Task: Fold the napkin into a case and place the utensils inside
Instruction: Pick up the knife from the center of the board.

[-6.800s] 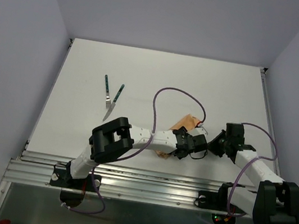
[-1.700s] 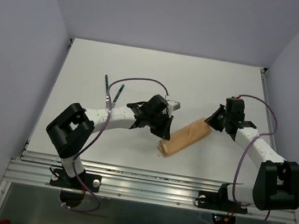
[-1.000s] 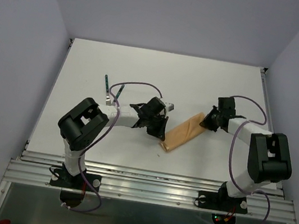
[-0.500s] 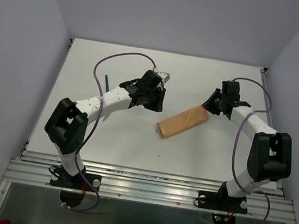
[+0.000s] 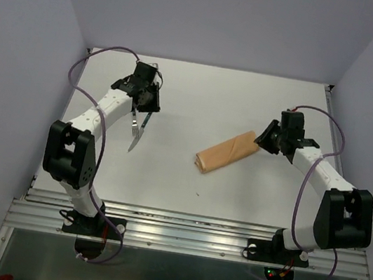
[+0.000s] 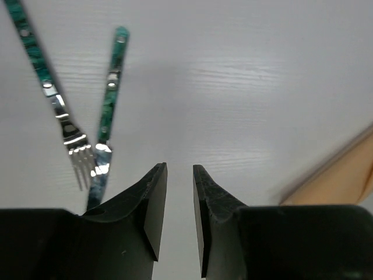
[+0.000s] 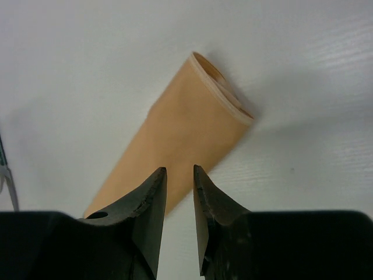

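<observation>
The napkin lies rolled into a narrow peach-tan case (image 5: 225,153) mid-table, its open mouth (image 7: 218,87) showing in the right wrist view. My right gripper (image 5: 262,138) hovers at the case's right end, open, with nothing between its fingers; the case (image 7: 175,140) lies below its jaws (image 7: 179,170). The utensils (image 5: 135,134), a fork (image 6: 65,128) and a knife (image 6: 108,116) with green handles, lie crossed at the far left. My left gripper (image 5: 145,107) hangs over their handles, open and empty. In its wrist view the gripper (image 6: 179,169) sits just right of the knife.
White table (image 5: 200,99) with grey walls round it. A metal rail (image 5: 187,225) runs along the near edge by the arm bases. An edge of the case (image 6: 344,175) shows at the right of the left wrist view.
The right gripper went from nearly shut to open; the left went from wide open to less open. My left arm swung from beside the case to the far left, over the utensils. The right gripper drew back slightly from the case's end.
</observation>
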Available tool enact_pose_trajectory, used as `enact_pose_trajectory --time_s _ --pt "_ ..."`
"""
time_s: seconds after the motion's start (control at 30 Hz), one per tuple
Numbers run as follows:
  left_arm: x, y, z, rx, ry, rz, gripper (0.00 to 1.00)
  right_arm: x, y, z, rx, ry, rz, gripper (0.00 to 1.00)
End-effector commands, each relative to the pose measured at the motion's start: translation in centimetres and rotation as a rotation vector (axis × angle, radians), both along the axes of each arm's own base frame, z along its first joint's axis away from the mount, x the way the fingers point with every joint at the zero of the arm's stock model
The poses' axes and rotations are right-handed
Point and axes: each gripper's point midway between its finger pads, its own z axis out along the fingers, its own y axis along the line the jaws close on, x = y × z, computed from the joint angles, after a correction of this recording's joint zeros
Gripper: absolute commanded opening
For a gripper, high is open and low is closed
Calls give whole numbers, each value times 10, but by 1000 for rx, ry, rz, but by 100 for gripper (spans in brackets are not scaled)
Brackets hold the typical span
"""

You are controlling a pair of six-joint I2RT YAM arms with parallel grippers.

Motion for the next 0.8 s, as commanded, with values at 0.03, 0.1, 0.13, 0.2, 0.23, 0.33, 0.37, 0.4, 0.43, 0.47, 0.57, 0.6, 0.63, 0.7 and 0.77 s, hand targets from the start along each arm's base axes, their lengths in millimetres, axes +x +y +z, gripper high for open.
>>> enact_pose_trajectory --time_s 0.03,0.1,0.13,0.2,0.23,0.33,0.37,0.4,0.43,0.47,0.57,0.6,0.63,0.7,0.77 --pt "7 63 -5 126 -2 138 49 -24 3 -19 -13 51 31 31" --pt "15 65 -12 143 12 131 51 -26 4 -22 -7 59 36 31" --pt "19 67 -15 159 16 132 57 -27 4 -24 -5 66 36 31" --pt "30 67 -26 178 30 133 61 -28 4 -24 -7 66 35 31" --pt "33 67 -29 185 34 131 66 -29 4 -25 -6 71 34 32" --pt "44 67 -42 212 46 111 72 -33 6 -23 -4 67 39 32" --pt "45 67 -56 222 79 95 73 -34 6 -24 -1 66 35 32" --pt "49 66 -57 238 87 74 73 -35 7 -25 4 68 36 32" --pt "47 69 -69 261 124 69 73 -35 7 -26 8 69 36 32" --pt "48 69 -71 267 125 58 73 -36 8 -28 14 78 39 32" --pt "51 64 -75 251 110 36 70 -38 10 -31 27 86 38 32" --pt "51 64 -77 255 113 23 69 -38 11 -31 31 85 36 32" --pt "50 65 -85 264 134 21 68 -38 11 -31 34 85 37 32" --pt "52 67 -91 281 148 25 66 -39 11 -32 36 90 36 32" --pt "49 68 -103 291 180 25 63 -39 11 -31 34 88 34 33"
